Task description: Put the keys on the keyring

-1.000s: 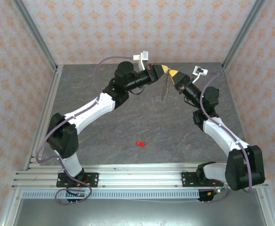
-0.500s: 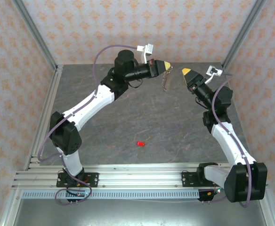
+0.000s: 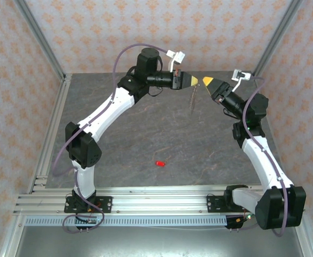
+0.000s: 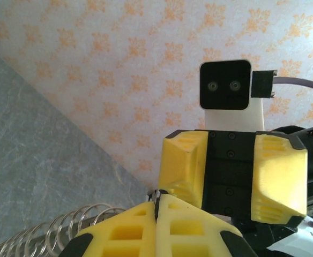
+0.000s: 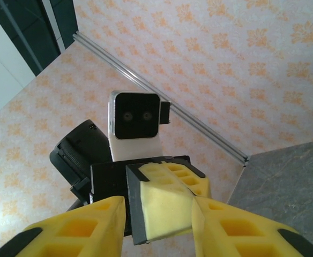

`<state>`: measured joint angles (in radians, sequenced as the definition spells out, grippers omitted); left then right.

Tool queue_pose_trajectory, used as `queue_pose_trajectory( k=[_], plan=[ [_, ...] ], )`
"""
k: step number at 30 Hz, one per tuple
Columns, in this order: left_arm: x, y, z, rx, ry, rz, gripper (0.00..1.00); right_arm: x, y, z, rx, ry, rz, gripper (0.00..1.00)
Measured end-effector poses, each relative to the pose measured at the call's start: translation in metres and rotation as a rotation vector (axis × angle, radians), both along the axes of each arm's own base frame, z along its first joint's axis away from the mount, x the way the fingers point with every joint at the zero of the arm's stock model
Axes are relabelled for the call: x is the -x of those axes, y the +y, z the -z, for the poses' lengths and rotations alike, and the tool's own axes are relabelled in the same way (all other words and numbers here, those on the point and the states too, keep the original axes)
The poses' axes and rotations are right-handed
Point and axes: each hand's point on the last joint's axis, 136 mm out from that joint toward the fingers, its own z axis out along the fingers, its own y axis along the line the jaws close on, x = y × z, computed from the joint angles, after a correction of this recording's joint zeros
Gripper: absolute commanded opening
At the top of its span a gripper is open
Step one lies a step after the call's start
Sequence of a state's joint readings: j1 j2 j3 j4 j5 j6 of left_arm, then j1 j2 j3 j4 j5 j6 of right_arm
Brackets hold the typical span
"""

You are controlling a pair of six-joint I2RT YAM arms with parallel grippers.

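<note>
The left arm (image 3: 104, 115) and right arm (image 3: 259, 155) have white shells on the long links and black housings at the joints, each trailed by a mauve cable (image 3: 117, 61). The left claw (image 3: 195, 81) and right claw (image 3: 207, 81) have yellow pocketed fingers (image 5: 162, 201). White camera boxes (image 4: 225, 85) with black faces sit behind them.

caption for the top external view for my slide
Left gripper holds the keyring dangling, tip to tip with the open right gripper; the red key lies on the table.
</note>
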<state>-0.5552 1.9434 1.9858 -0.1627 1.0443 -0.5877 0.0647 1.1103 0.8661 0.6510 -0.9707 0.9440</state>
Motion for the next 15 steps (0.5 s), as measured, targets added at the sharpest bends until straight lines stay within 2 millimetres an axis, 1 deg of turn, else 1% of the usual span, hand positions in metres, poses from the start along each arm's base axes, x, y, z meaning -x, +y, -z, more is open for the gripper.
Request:
queue_pose_trajectory(
  k=[4,9,15],
  plan=[
    [0.001,-0.002,0.006,-0.014,0.014,0.021,0.0,-0.001,0.002,0.003,0.007,0.005,-0.013,0.34],
    [0.003,-0.002,0.003,-0.017,0.013,0.032,0.0,0.0,0.003,0.005,0.009,0.01,-0.019,0.33],
    [0.006,-0.002,0.001,-0.019,0.001,0.049,0.0,-0.003,0.005,0.016,0.01,0.035,-0.024,0.32]
  ],
)
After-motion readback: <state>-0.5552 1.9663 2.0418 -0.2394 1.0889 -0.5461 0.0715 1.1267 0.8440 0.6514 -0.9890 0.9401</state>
